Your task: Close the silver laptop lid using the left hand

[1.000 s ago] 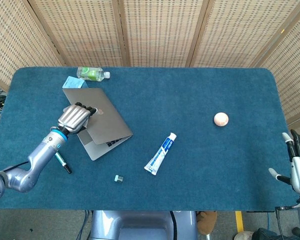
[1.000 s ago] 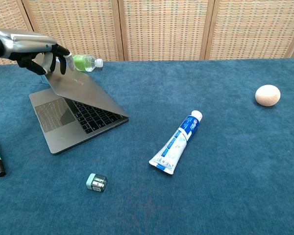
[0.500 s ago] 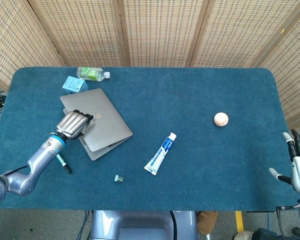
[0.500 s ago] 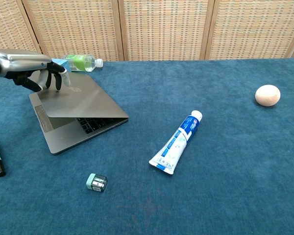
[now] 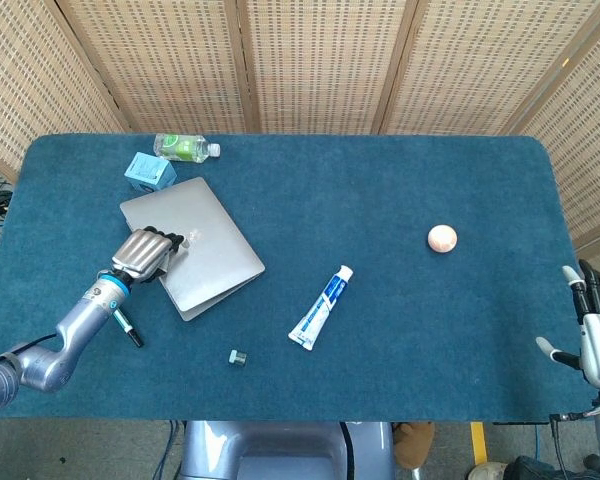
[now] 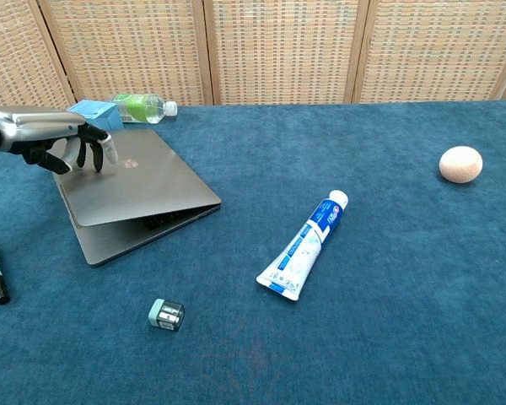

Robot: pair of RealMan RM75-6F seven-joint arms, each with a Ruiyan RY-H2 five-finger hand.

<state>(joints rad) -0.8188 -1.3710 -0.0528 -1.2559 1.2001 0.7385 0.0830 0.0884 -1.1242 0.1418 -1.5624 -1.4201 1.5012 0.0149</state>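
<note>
Here one laptop (image 5: pixel 195 245), lid nearly shut; left hand (image 5: pixel 145 254) pressing lid.

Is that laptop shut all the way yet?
Not quite. The laptop lid is nearly down, but the chest view shows a thin gap at the front with keys visible under it. The left hand rests on the lid.

Both views bright, even, diffuse light, apparently from overhead. Shadows soft, short: faint one under silver laptop lid (image 6: pixel 135 181), small one beside white-and-blue toothpaste tube (image 6: pixel 304 246). No glare, slight sheen on lid. Focus sharp throughout, no motion blur. Blue felt tabletop (image 5: pixel 380 190) edges bow mildly in head view.
</note>
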